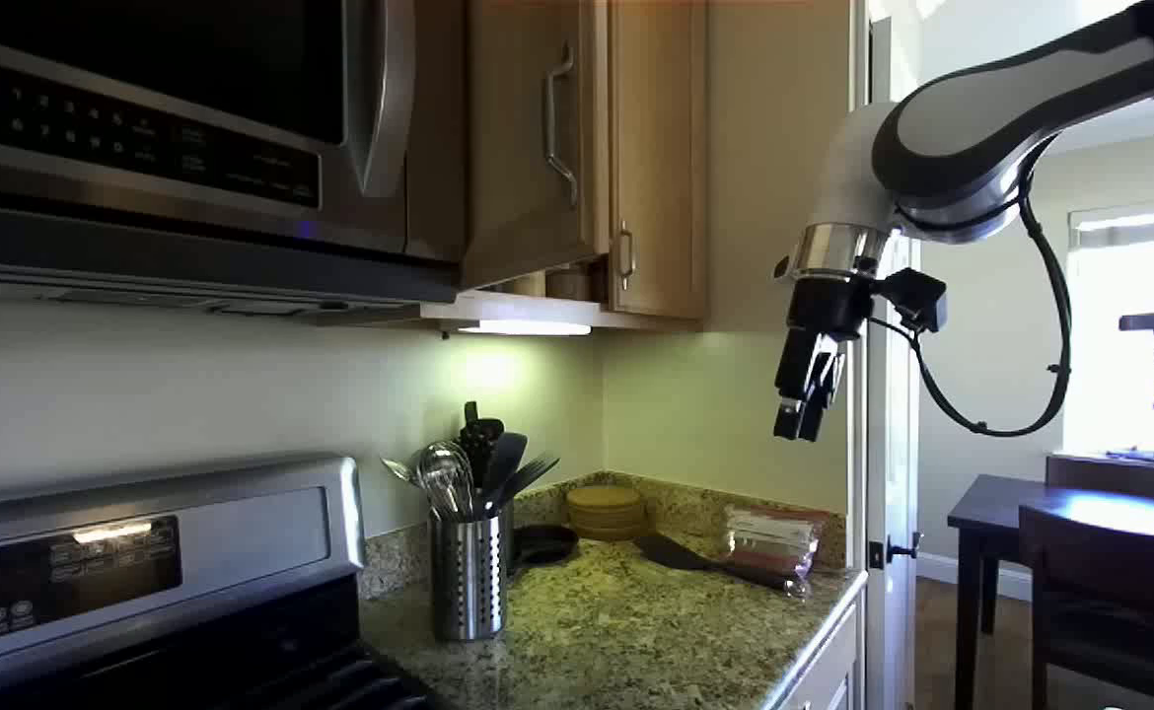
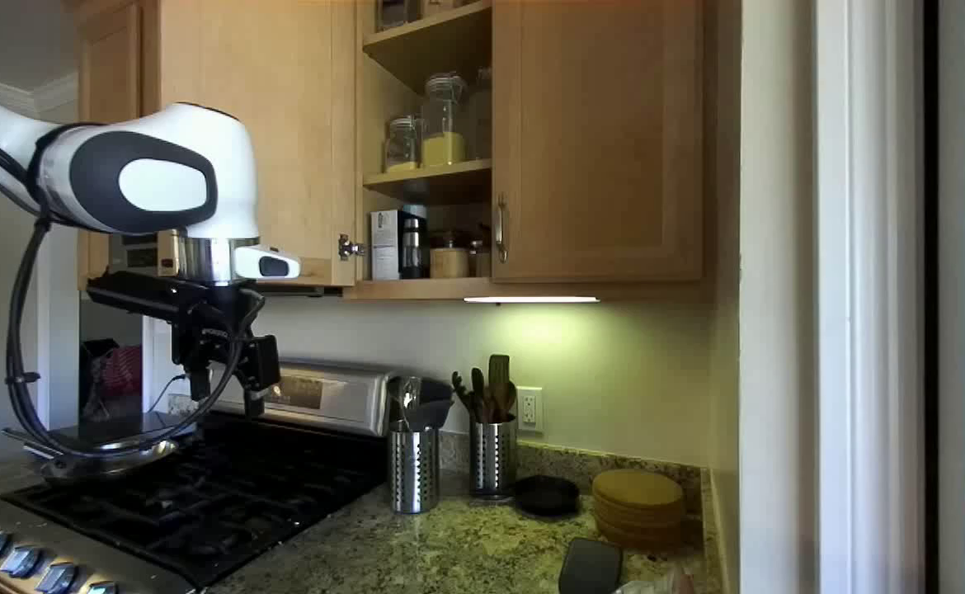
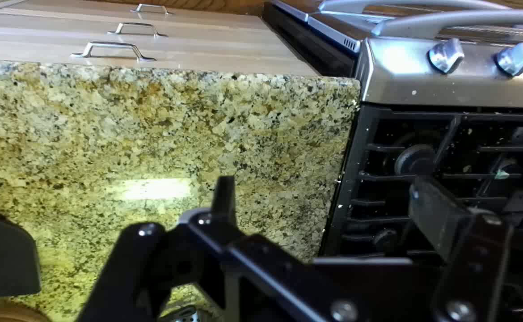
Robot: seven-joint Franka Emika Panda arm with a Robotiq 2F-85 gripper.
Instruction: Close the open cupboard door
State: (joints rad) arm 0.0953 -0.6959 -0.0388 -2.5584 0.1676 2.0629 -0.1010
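Beside the microwave point(image 1: 173, 148), the cupboard door point(image 1: 510, 153) stands open; the pincer point(image 2: 227, 398) hangs apart from it, jaws spread.

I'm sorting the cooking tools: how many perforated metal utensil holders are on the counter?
2. In an exterior view, the nearer holder stands beside the stove; the farther holder stands near the wall outlet. Others may be hidden.

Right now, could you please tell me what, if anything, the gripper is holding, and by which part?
Nothing is held: in the wrist view, the gripper is open, its fingers apart.
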